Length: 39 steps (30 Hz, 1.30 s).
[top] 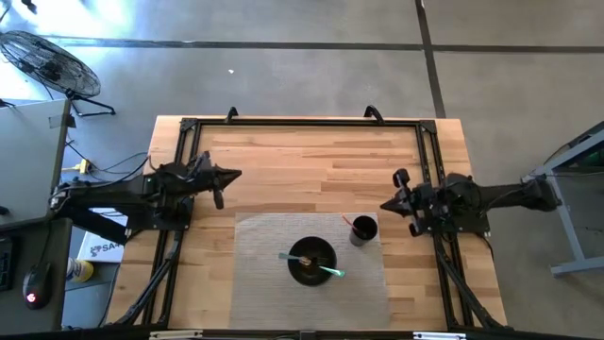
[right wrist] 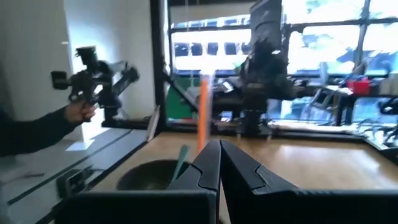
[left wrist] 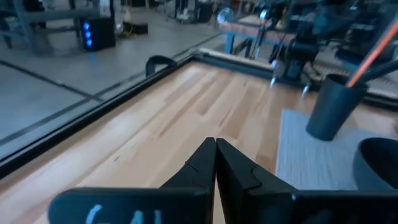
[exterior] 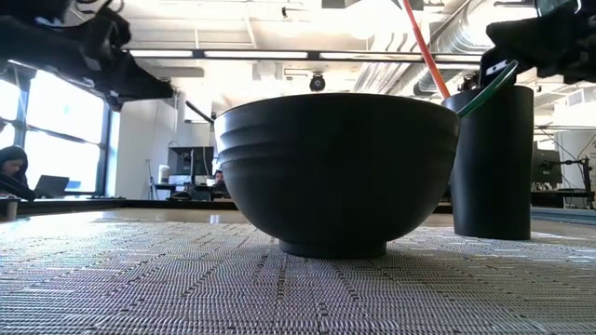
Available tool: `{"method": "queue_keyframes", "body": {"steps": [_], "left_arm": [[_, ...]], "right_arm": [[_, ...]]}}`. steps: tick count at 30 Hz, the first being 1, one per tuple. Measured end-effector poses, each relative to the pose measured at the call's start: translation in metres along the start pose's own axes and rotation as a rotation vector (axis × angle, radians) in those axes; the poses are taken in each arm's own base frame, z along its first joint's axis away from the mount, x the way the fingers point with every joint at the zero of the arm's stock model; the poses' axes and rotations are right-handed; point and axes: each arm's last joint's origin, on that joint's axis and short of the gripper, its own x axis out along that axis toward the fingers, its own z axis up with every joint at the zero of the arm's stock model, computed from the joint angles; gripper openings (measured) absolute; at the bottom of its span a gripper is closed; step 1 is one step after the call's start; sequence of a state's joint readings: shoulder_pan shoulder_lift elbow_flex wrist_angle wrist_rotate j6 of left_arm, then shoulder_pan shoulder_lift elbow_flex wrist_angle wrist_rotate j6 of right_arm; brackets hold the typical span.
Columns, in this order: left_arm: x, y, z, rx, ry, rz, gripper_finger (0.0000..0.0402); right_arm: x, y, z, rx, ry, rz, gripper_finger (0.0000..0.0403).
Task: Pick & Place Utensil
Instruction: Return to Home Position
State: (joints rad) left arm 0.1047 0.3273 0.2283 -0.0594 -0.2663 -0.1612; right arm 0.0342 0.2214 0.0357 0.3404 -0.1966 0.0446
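Observation:
A black bowl [top: 310, 260] stands on a grey woven mat [top: 255, 283] near the table's front; a green utensil [top: 330, 272] and a light one [top: 291, 256] lie in it, their handles resting on the rim. A black cup [top: 363, 230] stands on the mat at the bowl's far right, with an orange utensil [top: 350, 223] leaning in it. My left gripper [top: 236, 175] is shut and empty above the wood at the left, away from the mat. My right gripper [top: 383, 205] is shut and empty just right of the cup.
A black metal frame [top: 302, 121] runs along the table's far edge and sides. Bare wood [top: 302, 179] lies between the two grippers, beyond the mat. In the right wrist view, a person's hand [right wrist: 81, 112] holds a device off the table.

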Motion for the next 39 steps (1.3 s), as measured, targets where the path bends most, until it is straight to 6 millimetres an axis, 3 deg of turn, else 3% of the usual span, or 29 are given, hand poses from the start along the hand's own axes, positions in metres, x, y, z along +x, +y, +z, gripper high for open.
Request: {"method": "queue_keyframes", "body": {"steps": [10, 19, 28, 34, 39], "left_arm": [[-0.012, 0.009, -0.035, -0.009, -0.12, -0.034, 0.0008], [-0.013, 0.007, -0.037, 0.041, -0.165, -0.121, 0.0008], [-0.012, 0.006, -0.038, 0.096, -0.172, -0.123, 0.0008], [-0.012, 0.006, -0.039, 0.097, -0.163, -0.155, 0.0008], [-0.012, 0.002, -0.042, 0.105, -0.134, -0.283, 0.0008]], "right_arm": [[-0.003, -0.01, -0.007, 0.032, 0.012, -0.052, 0.0001], [-0.005, -0.016, -0.01, 0.05, 0.038, -0.113, 0.0001], [-0.008, -0.024, -0.022, 0.061, 0.154, -0.367, 0.0], [-0.008, -0.021, -0.018, 0.074, 0.104, -0.362, 0.0], [-0.01, -0.014, -0.014, 0.052, 0.064, -0.363, 0.0]]}}
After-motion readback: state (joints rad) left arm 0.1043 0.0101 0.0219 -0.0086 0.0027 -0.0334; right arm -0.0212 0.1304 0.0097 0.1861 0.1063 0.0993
